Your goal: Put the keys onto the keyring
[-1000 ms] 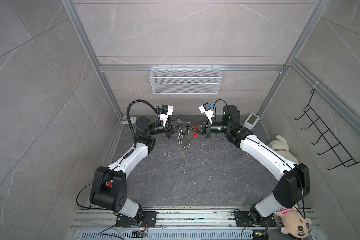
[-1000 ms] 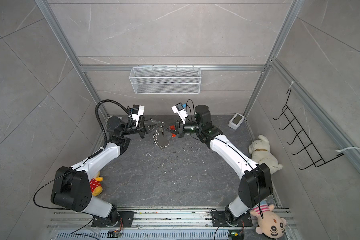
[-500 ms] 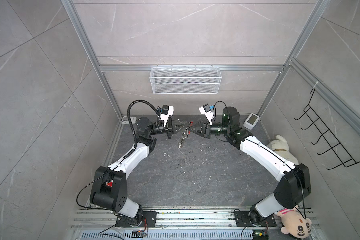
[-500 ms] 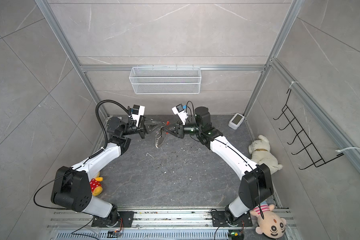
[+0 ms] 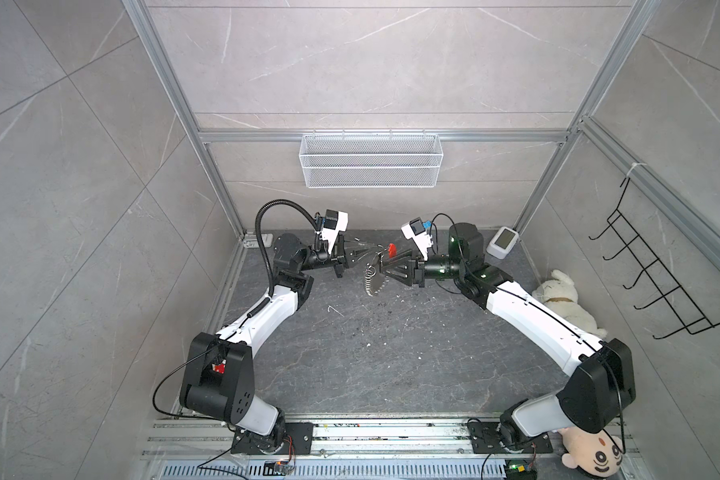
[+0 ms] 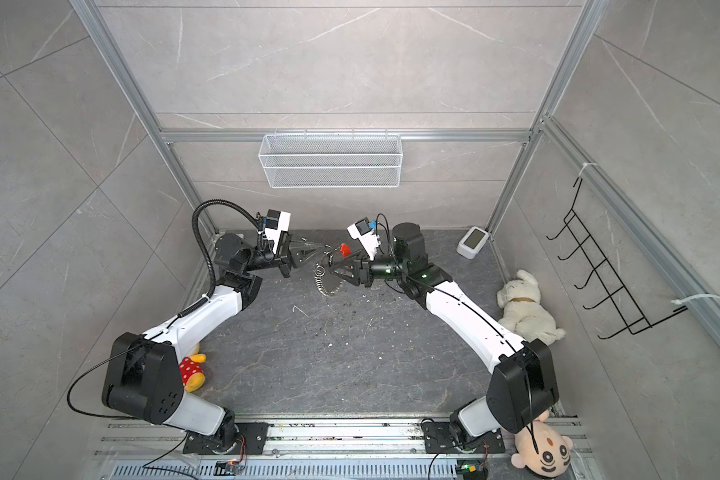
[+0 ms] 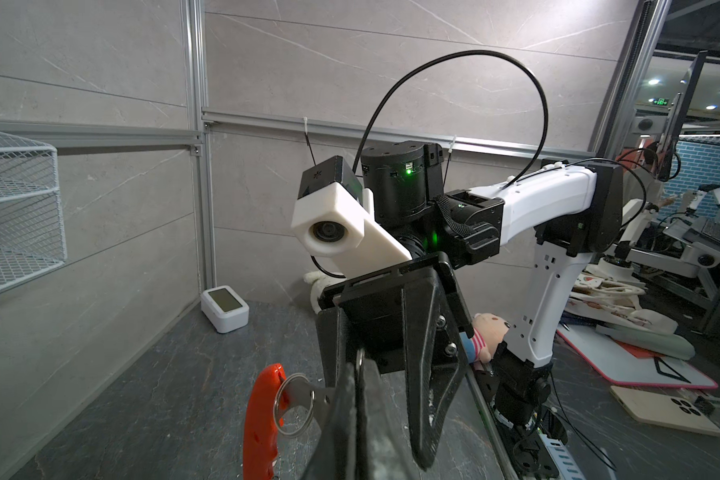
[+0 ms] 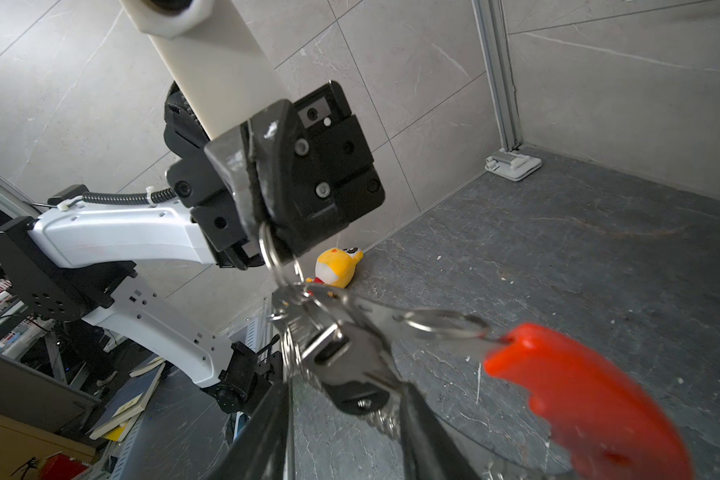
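Note:
The keyring (image 5: pixel 372 277) (image 6: pixel 323 279) hangs in the air at the back, a wire loop strung with silver pieces. My left gripper (image 5: pixel 371 248) (image 6: pixel 323 248) (image 7: pixel 356 415) is shut on its thin wire. The red bar (image 5: pixel 390 249) (image 6: pixel 344 248) (image 7: pixel 260 419) (image 8: pixel 591 395) sticks out beside the pads on a small ring (image 7: pixel 294 405). In the right wrist view, several silver keys (image 8: pixel 350 357), one black-headed, dangle in a bunch below the left gripper (image 8: pixel 252 183). My right gripper (image 5: pixel 382 268) (image 6: pixel 332 269) (image 8: pixel 346 449) is open, its jaws on either side of the bunch's lower end, gripping nothing.
A white wire basket (image 5: pixel 371 160) hangs on the back wall. A small white device (image 5: pixel 503 242) sits at the back right corner. Plush toys (image 5: pixel 558 297) (image 6: pixel 192 368) lie along the sides. A black hook rack (image 5: pixel 657 282) is on the right wall.
My right gripper has opened and let go of the red bar. The keyring now hangs from the left gripper alone, which has stayed shut in place.

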